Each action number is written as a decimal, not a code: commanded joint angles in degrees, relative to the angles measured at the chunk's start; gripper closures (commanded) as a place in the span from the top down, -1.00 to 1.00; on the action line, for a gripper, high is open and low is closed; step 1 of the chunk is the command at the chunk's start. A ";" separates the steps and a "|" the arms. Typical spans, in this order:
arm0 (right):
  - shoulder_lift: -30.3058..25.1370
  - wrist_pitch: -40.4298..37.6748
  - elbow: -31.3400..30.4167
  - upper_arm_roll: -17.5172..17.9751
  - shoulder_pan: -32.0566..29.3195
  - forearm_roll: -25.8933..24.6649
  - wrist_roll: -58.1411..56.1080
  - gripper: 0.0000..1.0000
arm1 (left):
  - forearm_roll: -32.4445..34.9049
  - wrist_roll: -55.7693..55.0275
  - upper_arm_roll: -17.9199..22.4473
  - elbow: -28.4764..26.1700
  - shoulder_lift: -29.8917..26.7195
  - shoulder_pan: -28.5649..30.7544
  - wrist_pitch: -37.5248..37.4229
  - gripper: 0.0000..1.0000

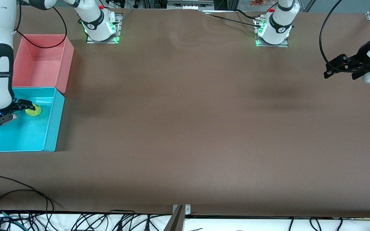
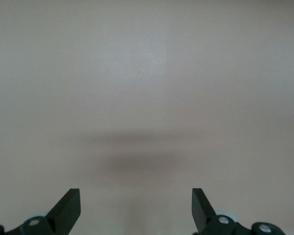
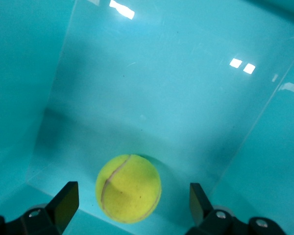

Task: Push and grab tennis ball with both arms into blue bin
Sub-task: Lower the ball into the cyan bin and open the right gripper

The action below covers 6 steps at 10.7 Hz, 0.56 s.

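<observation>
The tennis ball [image 1: 33,110] is inside the blue bin [image 1: 51,128], near the bin's end by the pink tub. My right gripper [image 1: 21,111] hangs over the bin, open. In the right wrist view the ball [image 3: 129,188] lies between the spread fingers [image 3: 64,199] with a gap on each side, and the right gripper [image 3: 132,200] is not gripping it. The bin's floor and walls [image 3: 161,88] fill that view. My left gripper [image 1: 332,69] waits over the bare table at the left arm's end, open and empty; the left wrist view [image 2: 136,205] shows only the table top.
A pink tub [image 1: 66,61] stands against the blue bin, farther from the front camera. The brown table [image 1: 185,122] spreads between the two arms. Black cables [image 1: 18,192] lie along the table's front edge.
</observation>
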 commanded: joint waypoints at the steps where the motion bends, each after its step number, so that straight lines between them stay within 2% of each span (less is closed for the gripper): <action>1: -0.24 -11.90 7.86 -2.33 0.05 0.50 4.95 1.00 | -0.63 -0.08 -0.02 0.58 0.03 0.13 -0.38 1.00; 3: -0.42 -19.99 13.83 -4.36 1.28 0.32 7.87 1.00 | -0.64 -0.08 -0.02 0.58 0.03 0.13 -0.38 1.00; 6: -0.42 -28.97 24.64 -4.54 2.51 0.67 10.85 1.00 | -0.64 -0.08 -0.02 0.58 0.03 0.13 -0.38 1.00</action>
